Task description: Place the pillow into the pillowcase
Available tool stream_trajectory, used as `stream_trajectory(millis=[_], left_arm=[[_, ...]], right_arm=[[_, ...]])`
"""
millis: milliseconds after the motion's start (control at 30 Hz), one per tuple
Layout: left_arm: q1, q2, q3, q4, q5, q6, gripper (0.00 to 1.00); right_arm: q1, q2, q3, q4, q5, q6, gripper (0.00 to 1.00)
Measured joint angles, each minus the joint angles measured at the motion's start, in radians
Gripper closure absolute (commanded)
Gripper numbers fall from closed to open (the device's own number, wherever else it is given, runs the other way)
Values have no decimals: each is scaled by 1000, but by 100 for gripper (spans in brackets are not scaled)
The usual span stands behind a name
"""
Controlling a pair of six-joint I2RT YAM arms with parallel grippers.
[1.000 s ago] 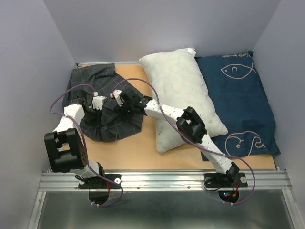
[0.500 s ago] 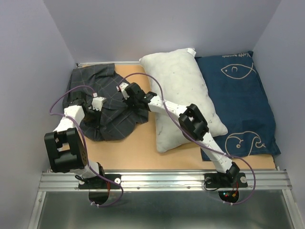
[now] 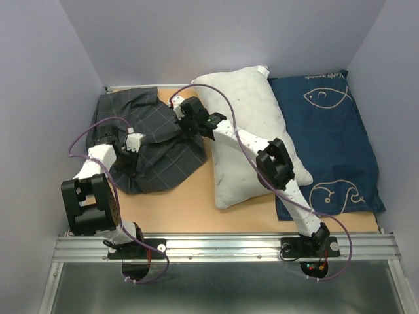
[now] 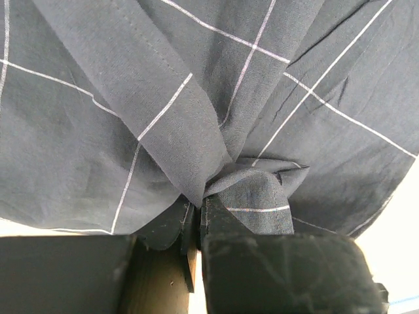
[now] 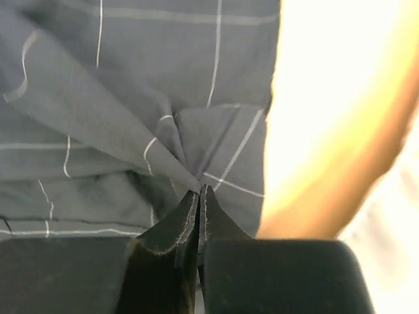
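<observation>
The dark grey grid-patterned pillowcase [image 3: 157, 157] lies bunched at the left of the table. My left gripper [image 3: 139, 146] is shut on a gathered fold of it; in the left wrist view the cloth [image 4: 216, 98] fans out from the closed tips [image 4: 200, 204]. My right gripper [image 3: 182, 123] is shut on another pinch of the pillowcase [image 5: 131, 118] at its right edge, tips together [image 5: 200, 193], holding that edge raised beside the pillow. The plump white pillow [image 3: 255, 131] lies in the middle, partly under the right arm.
A navy cloth with white fish drawings [image 3: 337, 140] covers the right side. Bare wooden tabletop [image 3: 183, 206] shows in front of the pillowcase. Lilac walls enclose the back and both sides. A metal rail [image 3: 222, 247] runs along the near edge.
My right gripper has closed on the pillowcase and moved back and to the right toward the pillow, drawing the cloth's edge with it. The left gripper has kept its grip and place.
</observation>
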Motion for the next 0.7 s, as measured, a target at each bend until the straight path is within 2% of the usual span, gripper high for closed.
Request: stream_trajectory(millis=[100, 133, 200, 233, 267, 300, 333, 367, 467, 500, 600, 700], left_arm=[[0, 0, -9, 9, -3, 18, 80], [0, -2, -16, 13, -4, 25, 65], [1, -16, -28, 11, -2, 47, 45], [2, -27, -31, 5, 3, 60, 31], [5, -47, -31, -6, 15, 77, 27], [6, -68, -31, -11, 28, 92, 23], [6, -97, -30, -21, 48, 108, 19], [6, -119, -27, -29, 63, 117, 16], [8, -189, 18, -69, 121, 144, 9], [8, -197, 48, -79, 142, 146, 9], [8, -197, 141, -85, 190, 138, 1], [8, -173, 248, -80, 230, 87, 1]], right_arm=[[-12, 24, 92, -4, 15, 1, 99], [-15, 40, 133, 4, 27, 3, 99], [-24, 66, 188, 26, 53, 12, 98], [-30, 77, 205, 38, 65, 14, 93], [-39, 88, 212, 55, 77, 17, 84], [-47, 93, 212, 59, 82, 18, 67], [-52, 98, 212, 58, 83, 22, 58], [-59, 109, 212, 57, 83, 24, 45], [-75, 114, 205, 49, 69, 43, 28], [-78, 107, 194, 53, 60, 45, 19], [-79, 56, 143, 43, 29, 54, 8], [-84, -60, 63, 27, 3, 56, 4]])
